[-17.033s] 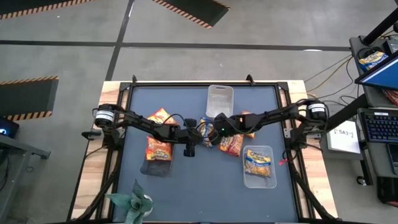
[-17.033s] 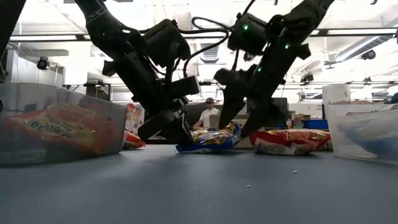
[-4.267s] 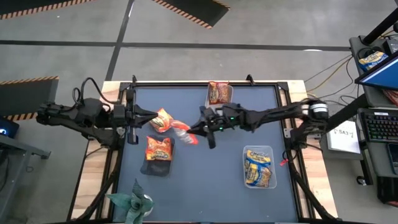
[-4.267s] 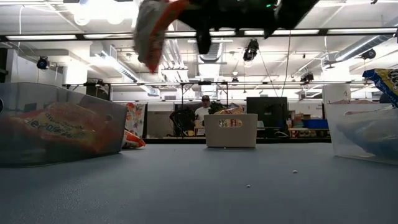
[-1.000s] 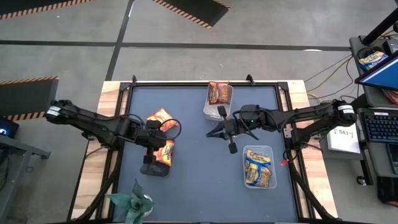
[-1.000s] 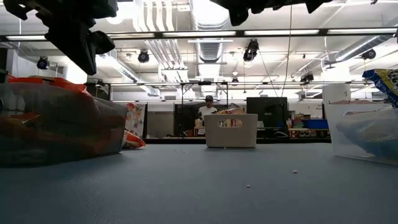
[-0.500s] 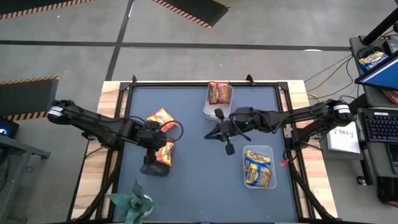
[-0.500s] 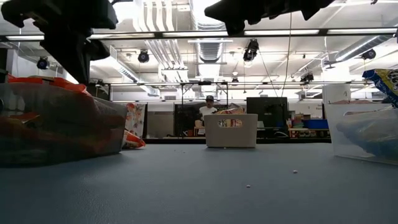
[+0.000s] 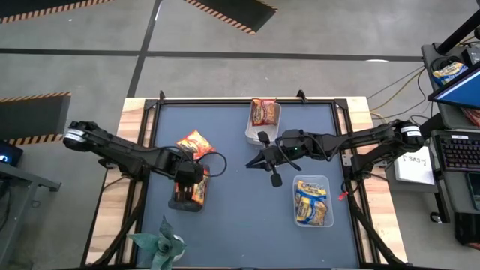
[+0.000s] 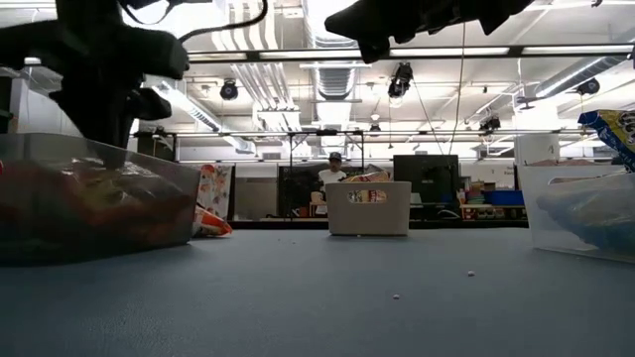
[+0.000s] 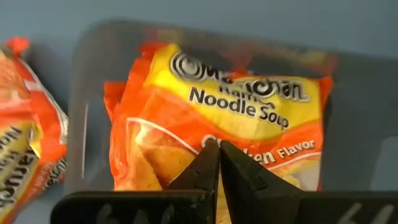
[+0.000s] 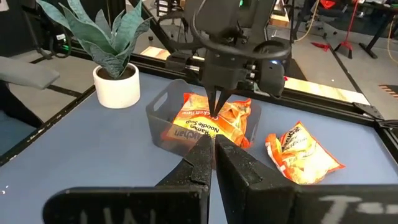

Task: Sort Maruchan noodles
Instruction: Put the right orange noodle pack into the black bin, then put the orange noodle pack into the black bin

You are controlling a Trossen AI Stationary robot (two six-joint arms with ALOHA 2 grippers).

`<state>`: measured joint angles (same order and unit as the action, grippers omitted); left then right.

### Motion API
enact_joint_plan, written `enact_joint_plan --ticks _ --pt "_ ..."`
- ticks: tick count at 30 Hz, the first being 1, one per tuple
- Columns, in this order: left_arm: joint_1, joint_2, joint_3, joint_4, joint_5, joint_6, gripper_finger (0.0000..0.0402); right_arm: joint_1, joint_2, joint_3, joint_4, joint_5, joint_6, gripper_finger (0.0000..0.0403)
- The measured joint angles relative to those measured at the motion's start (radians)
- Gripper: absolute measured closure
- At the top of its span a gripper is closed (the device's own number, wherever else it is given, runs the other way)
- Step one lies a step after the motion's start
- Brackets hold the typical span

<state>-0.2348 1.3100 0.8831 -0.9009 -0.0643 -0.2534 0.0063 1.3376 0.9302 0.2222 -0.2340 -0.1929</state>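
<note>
A clear tub (image 9: 174, 202) at the table's near left holds an orange Maruchan noodles packet (image 11: 236, 106). My left gripper (image 9: 189, 186) stands over it, shut, its fingers pointing down into the tub. A loose orange packet (image 9: 193, 141) lies flat on the mat just beyond that tub. The far middle tub (image 9: 264, 114) holds an orange-red packet, and the right tub (image 9: 311, 201) holds blue-and-yellow packets. My right gripper (image 9: 253, 161) hangs shut above the middle of the table, with nothing in it. My left gripper presses its shut fingertips (image 11: 211, 155) on the printed face (image 11: 186, 134) of the top orange packet in the left tub. The fingers come from above and point straight down. The packet lies flat inside the tub, below its rim (image 10: 99, 149).
A potted plant (image 9: 161, 244) stands at the near left edge. Black rails frame the dark mat (image 9: 240, 217), whose near middle is bare. In the low view a person (image 10: 332, 164) shows far off in the room behind the table.
My left gripper has moved toward the near edge and down into the left tub, staying shut. The orange packet that stuck up above the tub's rim now lies below it. My right gripper has shifted slightly toward the table's left.
</note>
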Motion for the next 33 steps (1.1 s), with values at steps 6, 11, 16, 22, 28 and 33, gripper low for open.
enact_joint_plan --ticks 6,11,16,22,28,33 --pt "0.001 -0.048 0.067 0.003 -0.006 0.066 0.0402 0.000 0.000 0.000 -0.015 0.000 0.002 0.0394" --pt "0.009 -0.097 0.132 0.007 -0.101 0.139 0.0402 0.000 -0.008 0.000 -0.079 0.003 0.003 0.0394" --pt "0.082 -0.128 0.144 0.002 -0.160 0.186 0.0402 0.000 -0.027 0.001 -0.150 0.033 0.002 0.0394" --pt "0.249 -0.133 0.122 -0.005 -0.156 0.219 0.0402 0.000 -0.043 -0.001 -0.196 0.036 0.002 0.0394" --pt "0.451 -0.133 0.122 0.000 -0.091 0.231 0.0402 0.000 -0.043 -0.022 -0.212 0.036 0.000 0.0394" --pt "0.613 -0.128 0.120 0.000 0.030 0.260 0.0402 0.000 -0.043 -0.075 -0.137 0.035 -0.012 0.0394"
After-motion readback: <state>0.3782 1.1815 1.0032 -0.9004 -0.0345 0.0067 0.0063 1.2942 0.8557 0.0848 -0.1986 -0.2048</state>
